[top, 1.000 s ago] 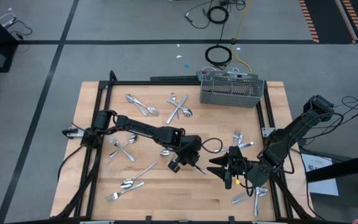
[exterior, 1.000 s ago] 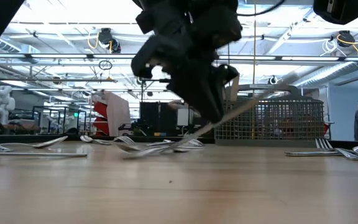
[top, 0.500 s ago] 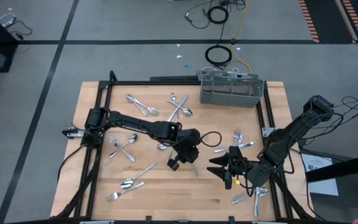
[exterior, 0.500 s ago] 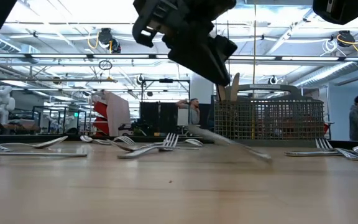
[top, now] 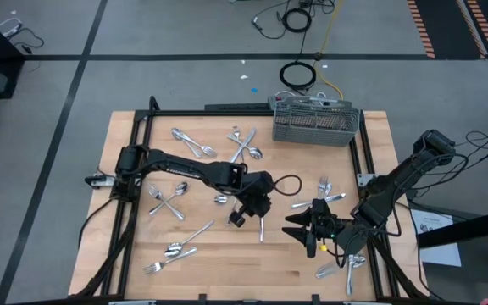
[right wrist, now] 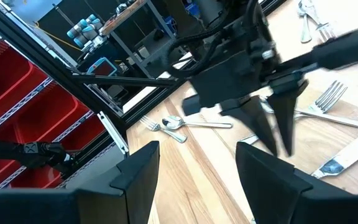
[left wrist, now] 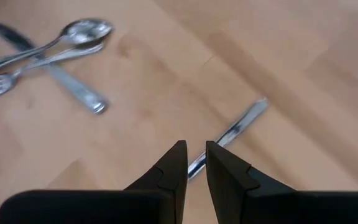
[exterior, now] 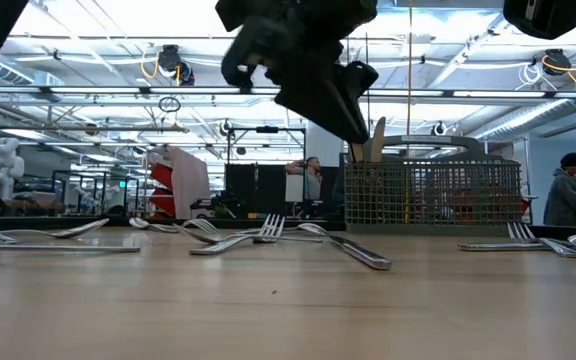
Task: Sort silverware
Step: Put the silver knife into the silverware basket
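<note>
My left gripper (top: 250, 209) hangs over the middle of the table, lifted clear in the low view (exterior: 320, 80). Its fingers (left wrist: 196, 155) stand a narrow gap apart and hold nothing. Just below them a silver knife (left wrist: 232, 130) lies flat on the wood (exterior: 353, 250) (top: 261, 227). My right gripper (top: 300, 230) waits open a little to the right of it, high over the table, pointing toward the left gripper (right wrist: 272, 118). More silverware lies scattered in small groups (top: 191, 142) (top: 244, 146) (top: 168, 201) (top: 176, 246) (top: 324, 191) (top: 346, 267).
The grey mesh caddy (top: 315, 121) stands at the far edge, right of centre, with some pieces standing in it (exterior: 373, 140). A crossed spoon, fork and knife (left wrist: 48, 53) lie near the left gripper. Bare wood shows along the near middle (top: 252, 263). People stand in the room behind.
The left gripper rose and drew slightly toward the table's left. The knife, which it held tilted with one end near the wood, dropped out of it, slid a little and now lies flat on the table. The right arm kept still.
</note>
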`<move>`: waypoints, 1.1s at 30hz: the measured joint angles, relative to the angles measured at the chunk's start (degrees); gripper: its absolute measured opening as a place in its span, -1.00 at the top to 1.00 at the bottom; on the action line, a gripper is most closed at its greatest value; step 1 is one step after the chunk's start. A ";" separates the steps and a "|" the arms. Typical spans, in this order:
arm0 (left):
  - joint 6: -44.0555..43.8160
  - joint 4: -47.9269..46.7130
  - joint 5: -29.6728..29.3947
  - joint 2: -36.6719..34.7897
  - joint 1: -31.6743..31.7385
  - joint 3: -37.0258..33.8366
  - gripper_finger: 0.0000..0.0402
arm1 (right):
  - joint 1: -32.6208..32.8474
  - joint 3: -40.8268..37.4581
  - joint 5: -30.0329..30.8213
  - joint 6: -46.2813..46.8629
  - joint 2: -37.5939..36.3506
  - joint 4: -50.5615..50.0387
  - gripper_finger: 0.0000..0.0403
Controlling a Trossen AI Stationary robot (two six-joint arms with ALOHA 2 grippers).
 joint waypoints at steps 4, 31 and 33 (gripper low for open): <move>5.22 -1.66 -2.83 0.02 0.16 0.00 0.67 | 0.00 0.01 0.00 0.67 0.00 0.02 -0.01; 32.51 6.06 -5.07 6.75 -0.76 -4.39 0.08 | -0.04 0.02 0.00 1.75 0.00 -0.08 -0.01; 32.31 8.09 -5.13 7.85 -0.76 -4.39 0.08 | -0.11 0.02 0.02 1.73 0.00 -0.25 -0.01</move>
